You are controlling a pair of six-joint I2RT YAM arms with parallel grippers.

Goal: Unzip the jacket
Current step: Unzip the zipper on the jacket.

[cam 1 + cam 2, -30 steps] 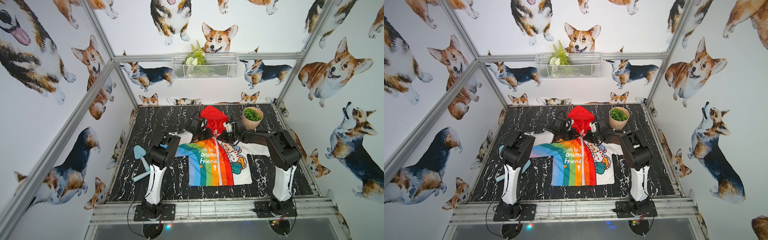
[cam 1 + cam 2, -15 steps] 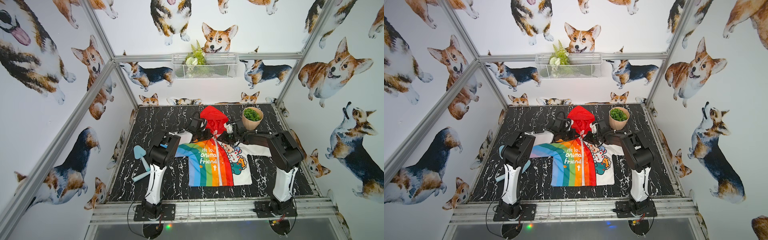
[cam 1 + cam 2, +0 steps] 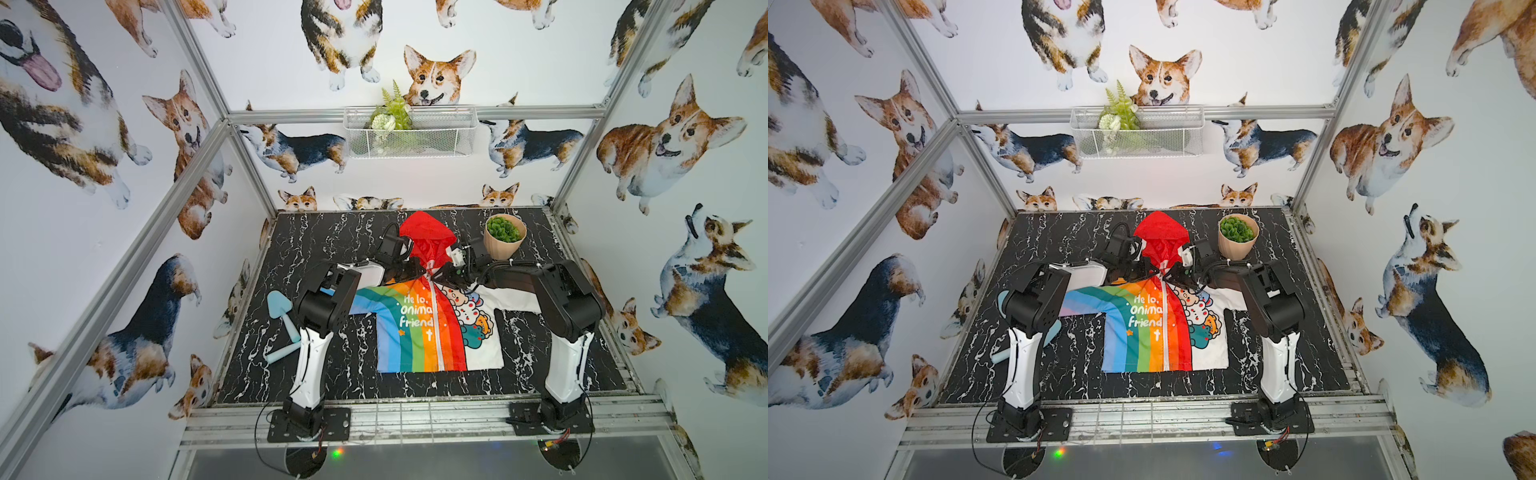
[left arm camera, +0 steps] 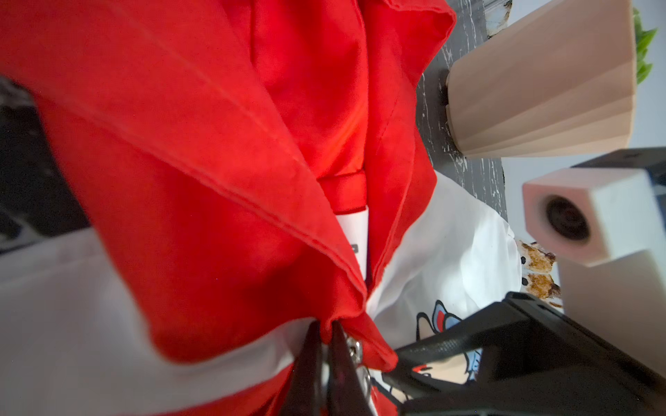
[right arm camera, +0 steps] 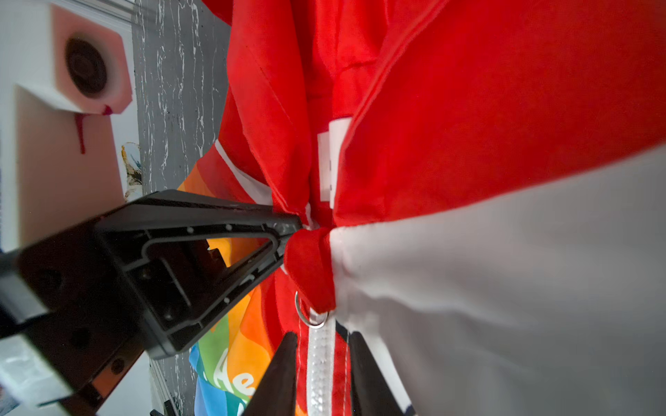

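**Jacket flat on table, both grippers at the collar**

Top views: The jacket (image 3: 432, 328) (image 3: 1158, 332) lies front up in the middle of the black marbled table (image 3: 332, 232), hood towards the back wall. The zip (image 3: 435, 332) appears closed along its length. Both arms reach across the sleeves and partly cover them. The left gripper (image 3: 417, 269) and right gripper (image 3: 444, 275) meet at the neck. A plant pot (image 3: 503, 239) stands just beside the hood. A blue scoop (image 3: 279, 309) lies near the left arm. A wire basket (image 3: 409, 133) hangs on the back wall.

Left wrist: The left gripper (image 4: 326, 326) is clamped on red fabric at the collar. The right gripper (image 4: 391, 371) sits close alongside. The plant pot (image 4: 540, 90) stands beyond.

Right wrist: The right gripper (image 5: 322, 336) has its jaws apart, straddling the zip (image 5: 319, 367) below a metal ring (image 5: 310, 317). The left gripper (image 5: 292, 230) crowds the collar.
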